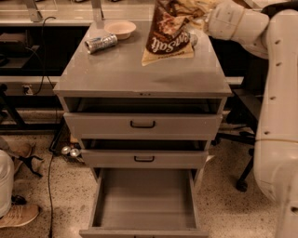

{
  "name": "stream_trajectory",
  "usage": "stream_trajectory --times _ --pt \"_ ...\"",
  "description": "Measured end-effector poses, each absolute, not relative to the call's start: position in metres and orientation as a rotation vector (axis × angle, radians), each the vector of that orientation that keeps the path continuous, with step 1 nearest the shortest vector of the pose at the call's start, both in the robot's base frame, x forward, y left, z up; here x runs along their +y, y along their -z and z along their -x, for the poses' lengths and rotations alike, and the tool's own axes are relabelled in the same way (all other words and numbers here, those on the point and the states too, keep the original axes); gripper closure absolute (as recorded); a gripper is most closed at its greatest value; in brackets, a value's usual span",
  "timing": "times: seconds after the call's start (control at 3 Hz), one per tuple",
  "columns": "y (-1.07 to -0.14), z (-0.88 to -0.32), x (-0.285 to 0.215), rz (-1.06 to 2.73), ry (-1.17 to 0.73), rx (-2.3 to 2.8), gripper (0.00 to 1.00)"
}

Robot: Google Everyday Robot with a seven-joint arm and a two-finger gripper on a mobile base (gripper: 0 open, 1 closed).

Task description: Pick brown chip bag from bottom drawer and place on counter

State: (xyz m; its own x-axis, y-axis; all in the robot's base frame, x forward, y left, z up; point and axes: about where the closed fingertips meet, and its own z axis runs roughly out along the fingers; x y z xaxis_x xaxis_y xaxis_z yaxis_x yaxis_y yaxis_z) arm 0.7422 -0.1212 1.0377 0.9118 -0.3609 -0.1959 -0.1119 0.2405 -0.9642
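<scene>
The brown chip bag (168, 33) hangs upright over the back right of the counter (125, 74), its lower edge at or just above the grey top. My gripper (192, 8) is at the bag's top edge near the top of the view, shut on the bag, with the white arm (279, 93) reaching in from the right. The bottom drawer (144, 200) is pulled fully out at the foot of the cabinet and nothing lies in it.
A crushed silver can (101, 43) and a pale bowl (120, 29) sit at the counter's back left. Another can (193, 39) peeks out behind the bag. The two upper drawers (142, 124) stand slightly open. A shoe (18, 214) and cables lie on the floor at left.
</scene>
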Motion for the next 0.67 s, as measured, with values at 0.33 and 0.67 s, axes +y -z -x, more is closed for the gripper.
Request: stream_trajectory --times 0.33,0.67 --pt "-1.032 -0.759 -0.102 1.401 0.196 0.406 1.00" --pt "-1.020 -0.775 -0.083 1.443 0.173 0.415 1.00"
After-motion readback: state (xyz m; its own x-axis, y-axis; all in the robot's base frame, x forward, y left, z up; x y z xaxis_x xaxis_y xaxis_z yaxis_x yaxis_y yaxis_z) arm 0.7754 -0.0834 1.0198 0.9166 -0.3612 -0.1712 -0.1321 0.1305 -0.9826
